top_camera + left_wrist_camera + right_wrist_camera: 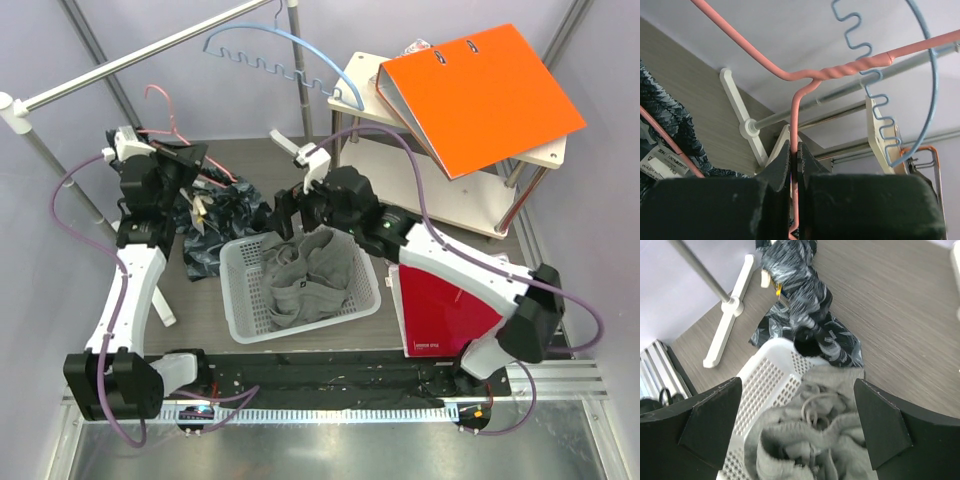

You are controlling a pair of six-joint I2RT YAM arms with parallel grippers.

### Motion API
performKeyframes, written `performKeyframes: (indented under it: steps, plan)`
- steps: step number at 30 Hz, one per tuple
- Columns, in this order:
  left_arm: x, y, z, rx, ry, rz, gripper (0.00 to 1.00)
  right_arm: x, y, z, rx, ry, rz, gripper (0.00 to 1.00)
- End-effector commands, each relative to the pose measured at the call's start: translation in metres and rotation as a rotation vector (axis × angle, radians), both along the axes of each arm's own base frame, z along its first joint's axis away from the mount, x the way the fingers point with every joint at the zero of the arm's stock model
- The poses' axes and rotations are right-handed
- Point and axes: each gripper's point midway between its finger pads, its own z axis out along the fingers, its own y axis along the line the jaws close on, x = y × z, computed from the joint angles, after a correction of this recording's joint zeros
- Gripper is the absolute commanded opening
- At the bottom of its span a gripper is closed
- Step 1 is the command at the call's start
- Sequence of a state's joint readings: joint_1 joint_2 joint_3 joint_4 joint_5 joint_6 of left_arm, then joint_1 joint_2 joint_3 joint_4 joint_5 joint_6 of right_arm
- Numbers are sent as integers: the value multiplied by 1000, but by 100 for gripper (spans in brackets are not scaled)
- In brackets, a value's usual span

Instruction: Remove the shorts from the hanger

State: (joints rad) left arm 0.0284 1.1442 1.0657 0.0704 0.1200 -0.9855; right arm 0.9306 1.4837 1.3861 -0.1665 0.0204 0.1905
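Shorts [215, 225], dark and patterned, hang from the hanger at ten o'clock from the basket [236, 300]. Left gripper [794, 150] is clamped on the pink hanger [795, 112]; right gripper [796, 415] hangs spread apart over grey clothes [310, 275].

Dark, white-patterned shorts [215, 228] hang from the hanger at nine o'clock. The pink wire hanger [850, 67] rises tilted above them toward ten o'clock.

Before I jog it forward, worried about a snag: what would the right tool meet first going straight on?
Probably the patterned shorts, ahead of the open right tool; the grey garment lies below it in the white basket. Depth is unclear.
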Motion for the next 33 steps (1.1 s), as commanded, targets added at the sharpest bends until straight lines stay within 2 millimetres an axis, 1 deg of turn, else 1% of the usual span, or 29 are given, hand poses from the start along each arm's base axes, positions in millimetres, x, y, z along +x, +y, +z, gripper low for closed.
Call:
performKeyframes:
  steps: [1,2,3,4,5,6,7,8,9,10,11,12,13,14,15,16,20,21,23,24,25,27,28,29,30,32,33]
  plan:
    - [12,12,11,-104,0,57,0,16,24,50,163,0,57,98]
    - [16,11,7,-120,12,53,0,21,30,42,146,6,57,98]
    - [18,11,7,-134,15,50,0,22,33,41,133,11,64,98]
    - [20,11,9,-150,12,45,0,25,37,51,140,-9,69,98]
    - [21,10,12,-152,0,35,0,30,41,45,123,2,67,98]
    - [23,9,11,-149,2,29,0,31,44,43,110,10,70,95]
    - [22,8,9,-140,4,25,0,32,48,52,123,0,81,95]
    - [21,8,7,-135,7,22,0,33,51,52,122,-2,88,94]
    - [17,8,8,-134,2,26,0,38,59,38,101,18,91,92]
    - [15,10,6,-138,3,38,0,40,64,42,107,14,107,90]
    - [13,11,-4,-145,17,43,0,43,70,33,90,26,112,89]
    - [11,10,-4,-151,10,42,0,49,77,10,47,68,109,85]
    - [6,9,-3,-156,2,40,0,54,81,16,55,62,103,81]
    - [5,10,-9,-163,11,42,0,59,82,13,42,65,84,77]
    - [3,9,-8,-164,7,42,0,61,84,9,29,75,75,70]
    - [1,10,-8,-164,6,43,0,64,89,10,33,70,74,68]
    - [-4,7,-10,-160,10,31,0,70,95,8,11,37,48,65]
    - [-5,7,-11,-161,14,27,0,70,95,6,3,41,46,62]
    - [-7,6,-9,-157,9,25,0,73,94,0,-14,44,31,54]
    - [-8,7,-10,-151,9,31,0,75,92,-1,-21,43,15,47]
    - [-8,8,-11,-149,11,33,0,74,92,-2,-27,42,13,45]
    - [-9,8,-13,-140,19,33,0,73,92,-4,-43,37,12,45]
    - [-9,9,-14,-136,22,37,0,72,92,-1,-44,31,15,47]
    - [-10,9,-15,-135,28,37,0,70,93,-1,-50,26,22,51]
    - [-10,8,-16,-135,29,36,0,69,92,-2,-59,31,22,62]
    - [-10,8,-20,-132,34,36,0,67,93,2,-56,27,27,67]
    - [-10,8,-20,-132,34,36,0,65,92,4,-54,25,29,67]
